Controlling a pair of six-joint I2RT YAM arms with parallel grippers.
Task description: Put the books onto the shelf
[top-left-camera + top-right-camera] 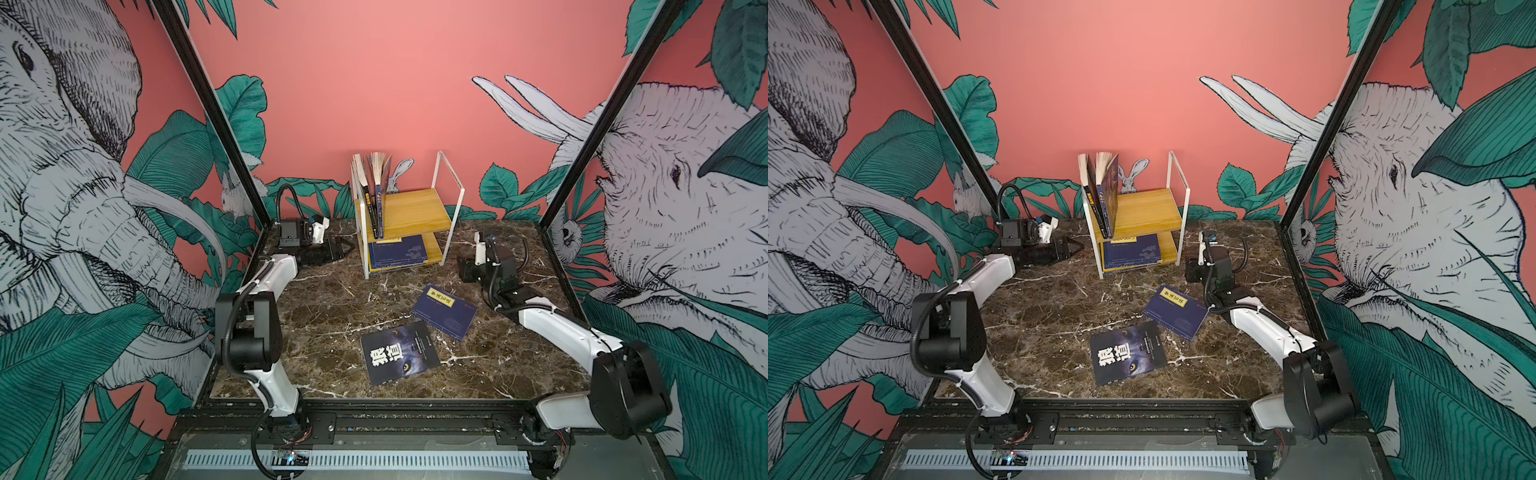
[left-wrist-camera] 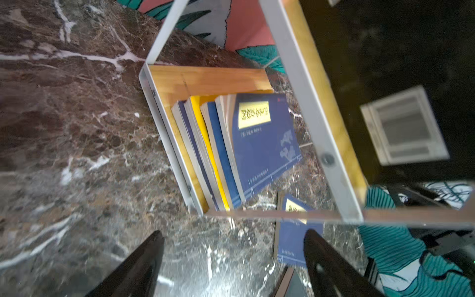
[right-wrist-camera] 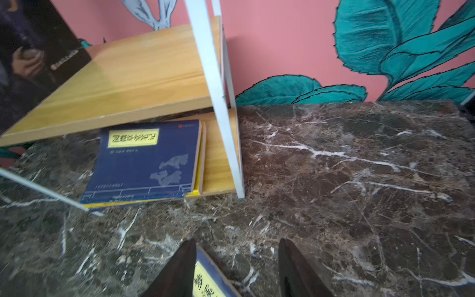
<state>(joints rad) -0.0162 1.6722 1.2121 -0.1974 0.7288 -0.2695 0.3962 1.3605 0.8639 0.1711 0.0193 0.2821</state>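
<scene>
The shelf (image 1: 415,212) stands at the back of the table. Upright books (image 1: 376,195) lean at the left of its upper board, and a flat stack of books (image 3: 146,159) fills the lower board. On the table lie a navy book with a yellow label (image 1: 444,311) and a dark book with big white characters (image 1: 399,357). My left gripper (image 2: 234,241) hangs open and empty just left of the shelf. My right gripper (image 3: 236,241) is open and empty to the right of the shelf, low over the far corner of the navy book (image 3: 205,280).
The brown marble tabletop (image 1: 324,316) is walled by black frame posts (image 1: 216,112) and the painted wall behind. Bare marble lies to the right of the shelf (image 3: 359,180).
</scene>
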